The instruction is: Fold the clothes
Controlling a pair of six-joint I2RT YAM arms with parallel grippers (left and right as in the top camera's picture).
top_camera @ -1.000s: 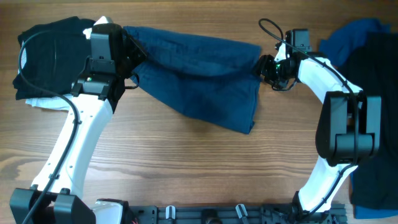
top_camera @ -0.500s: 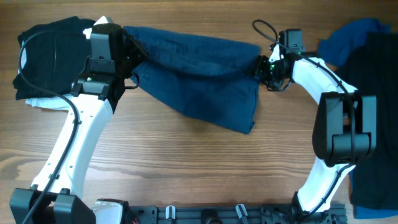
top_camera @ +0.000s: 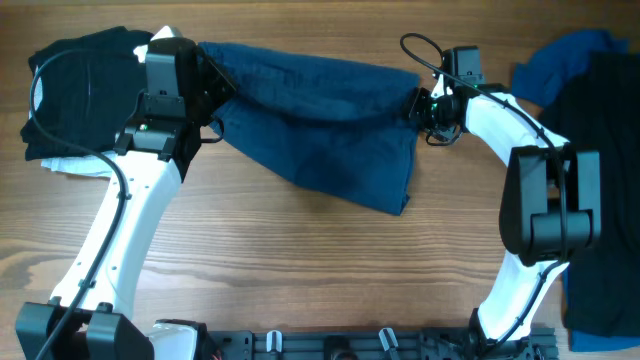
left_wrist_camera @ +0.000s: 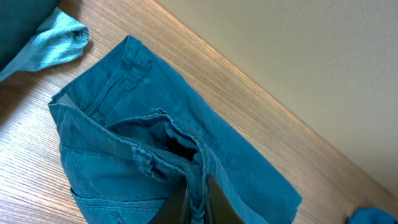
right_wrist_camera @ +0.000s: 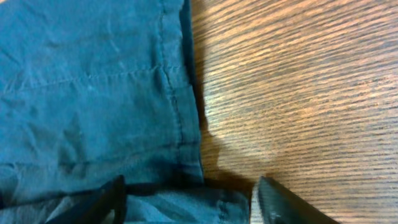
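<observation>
The left gripper [left_wrist_camera: 198, 188] pinches the dark blue denim shorts [top_camera: 320, 130] tight; the right gripper [right_wrist_camera: 189, 185] stands part-open astride their hem.

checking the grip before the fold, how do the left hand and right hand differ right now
The left hand is shut, pinching bunched fabric of the blue shorts; the right hand is open, fingers apart with a corner of the shorts between them. The left hand is at the shorts' left end, the right hand at their right end. Both work the same garment.
</observation>
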